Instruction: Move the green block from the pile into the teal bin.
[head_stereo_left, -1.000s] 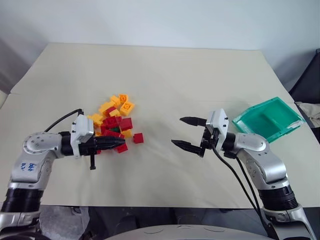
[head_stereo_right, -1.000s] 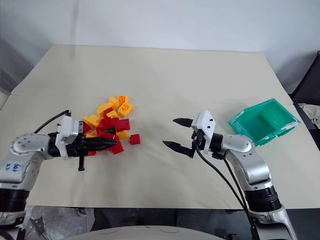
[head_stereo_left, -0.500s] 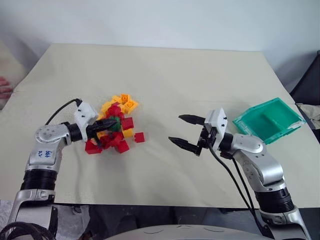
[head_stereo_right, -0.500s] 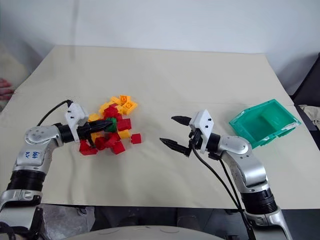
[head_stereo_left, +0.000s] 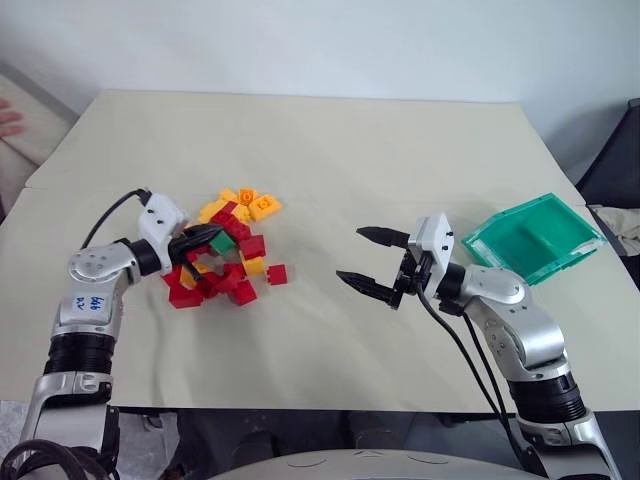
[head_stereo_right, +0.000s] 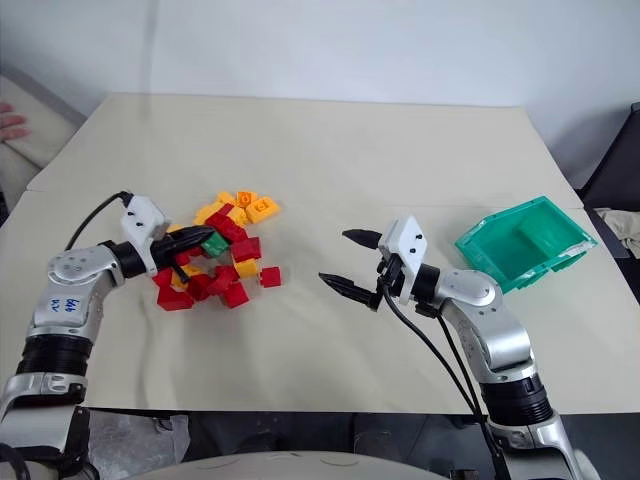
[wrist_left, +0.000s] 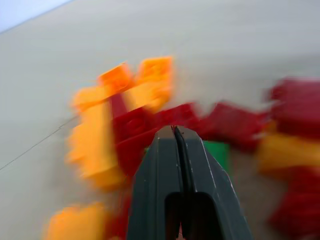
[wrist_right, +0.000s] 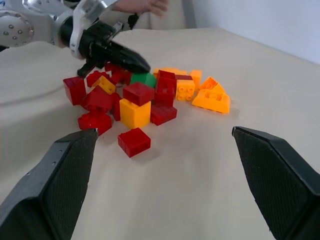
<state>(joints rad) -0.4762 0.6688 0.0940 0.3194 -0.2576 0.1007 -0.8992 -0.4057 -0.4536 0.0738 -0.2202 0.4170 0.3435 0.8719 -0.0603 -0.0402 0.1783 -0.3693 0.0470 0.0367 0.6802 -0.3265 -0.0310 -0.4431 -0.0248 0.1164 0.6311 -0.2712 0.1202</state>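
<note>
- Left eye view: the left gripper (head_stereo_left: 212, 233) sits left of centre in the frame, its two fingers pressed together and holding nothing, with the tip right against the green block (head_stereo_left: 223, 243). The block lies at the tip's lower right, inside the pile (head_stereo_left: 225, 262) of red and orange-yellow bricks. The right gripper (head_stereo_left: 368, 261) is right of centre with its fingers wide apart and empty, well apart from the pile. The left arm is clearly the nearer one.
- Right eye view: same layout. The teal bin (head_stereo_right: 522, 243) stands at the right edge, tilted, far from the green block (head_stereo_right: 212, 243), beyond the right arm.
- Left wrist view: the closed fingers (wrist_left: 192, 165) rise in the middle, and a green patch (wrist_left: 218, 155) shows just beside them, partly hidden behind the tip. I judge the jaws must part before any grasp.
- Right wrist view: this one shows the pile from the other side. The green block (wrist_right: 144, 79) is wedged between red bricks, directly under the dark tip of the left gripper (wrist_right: 131, 61). A person's hand (wrist_right: 140, 5) appears at the top edge.
</note>
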